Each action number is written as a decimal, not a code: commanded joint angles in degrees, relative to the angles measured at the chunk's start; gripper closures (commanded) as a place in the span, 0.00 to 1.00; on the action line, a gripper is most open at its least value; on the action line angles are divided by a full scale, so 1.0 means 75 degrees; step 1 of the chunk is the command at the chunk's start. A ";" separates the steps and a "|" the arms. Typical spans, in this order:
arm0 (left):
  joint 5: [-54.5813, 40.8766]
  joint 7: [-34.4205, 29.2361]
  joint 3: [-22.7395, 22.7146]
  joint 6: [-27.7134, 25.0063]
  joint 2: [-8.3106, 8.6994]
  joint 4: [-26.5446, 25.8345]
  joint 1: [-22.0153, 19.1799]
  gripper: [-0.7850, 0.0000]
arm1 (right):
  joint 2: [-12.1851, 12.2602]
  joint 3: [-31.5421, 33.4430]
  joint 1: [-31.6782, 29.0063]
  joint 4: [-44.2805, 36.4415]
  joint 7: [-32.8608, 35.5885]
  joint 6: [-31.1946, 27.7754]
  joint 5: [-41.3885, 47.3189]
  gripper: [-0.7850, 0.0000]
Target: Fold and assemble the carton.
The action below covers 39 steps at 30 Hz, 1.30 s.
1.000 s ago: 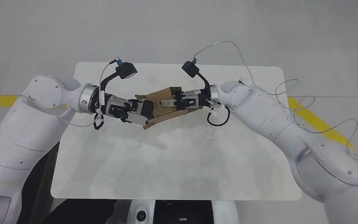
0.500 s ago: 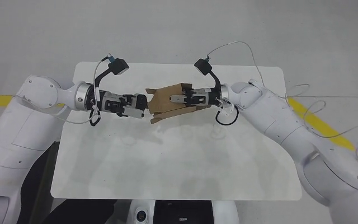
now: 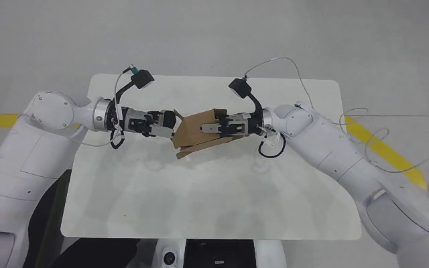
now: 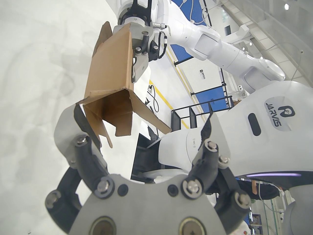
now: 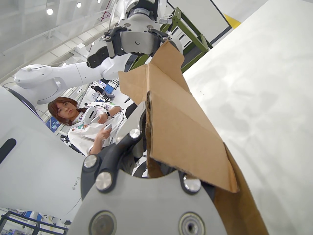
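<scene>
The white desk (image 3: 201, 201) stands on a pale grey floor (image 3: 201, 40) marked with a yellow line (image 3: 375, 144) on the right. Above the far middle of the desk, lifted off its surface, the brown carton (image 3: 198, 127) hangs partly opened between the two arms. The right end effector (image 3: 213, 126) is clamped on one side panel. The left end effector (image 4: 140, 123) has its fingers (image 4: 66, 128) spread apart, one against an end flap. Blue panels (image 4: 215, 100) and ceiling lights (image 5: 49, 11) show in the room behind.
</scene>
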 commanded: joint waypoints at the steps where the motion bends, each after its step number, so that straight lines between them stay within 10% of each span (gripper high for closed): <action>1: 0.0001 0.0007 -0.0003 0.0003 0.0000 0.0004 0.0000 0.00 | -0.0001 -0.0001 0.0001 0.0000 -0.0002 -0.0002 0.0001 1.00; 16: 0.0309 0.0342 -0.0107 0.0159 0.0009 -0.0264 0.0220 0.00 | 0.0357 0.0742 -0.0342 -0.0177 -0.0847 0.1055 -0.1320 1.00; 39: -0.0339 0.0621 0.0795 0.0996 -0.0568 0.0247 -0.0311 0.00 | 0.1697 0.3292 -0.3258 -0.4155 -0.1230 0.3154 -0.2936 1.00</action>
